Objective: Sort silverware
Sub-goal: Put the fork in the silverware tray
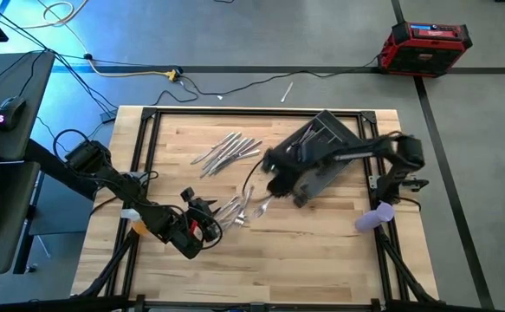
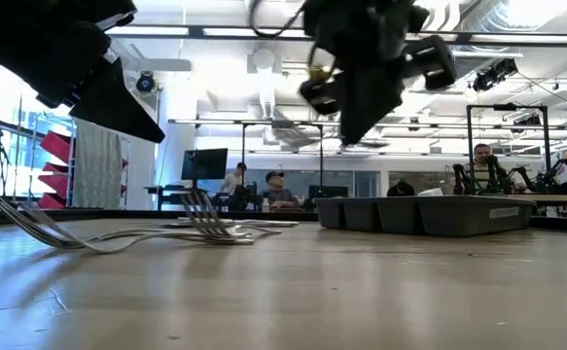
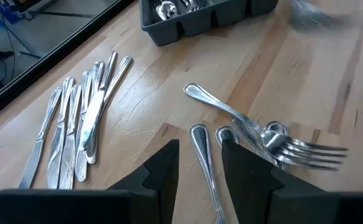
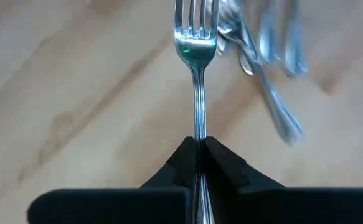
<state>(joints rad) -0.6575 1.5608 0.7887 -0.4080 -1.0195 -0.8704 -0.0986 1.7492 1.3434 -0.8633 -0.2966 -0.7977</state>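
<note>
Several silver forks (image 1: 239, 210) lie in a loose pile on the wooden table (image 1: 321, 234), also in the low view (image 2: 166, 233). Several knives (image 1: 226, 149) lie side by side farther back. The dark grey tray (image 1: 339, 130) stands at the back right and holds some silverware (image 3: 165, 9). My right gripper (image 1: 269, 184) is between tray and pile, shut on a fork (image 4: 197, 56). My left gripper (image 3: 200, 168) is open above the pile's near-left side; a fork handle (image 3: 201, 146) lies on the table below the gap between its fingers. My right gripper pinches the fork's slim handle (image 4: 197, 134) between its two fingers, which lie along the handle. The fork sticks straight out past the fingertips, tines (image 4: 197, 15) foremost, above the wood and next to the other forks (image 4: 265, 56).
The table has a black frame edge (image 1: 148, 139). A purple object (image 1: 375, 217) sits at the right edge. Bare wood lies along the near side (image 1: 304, 260). People and desks show in the room beyond the table (image 2: 273, 190).
</note>
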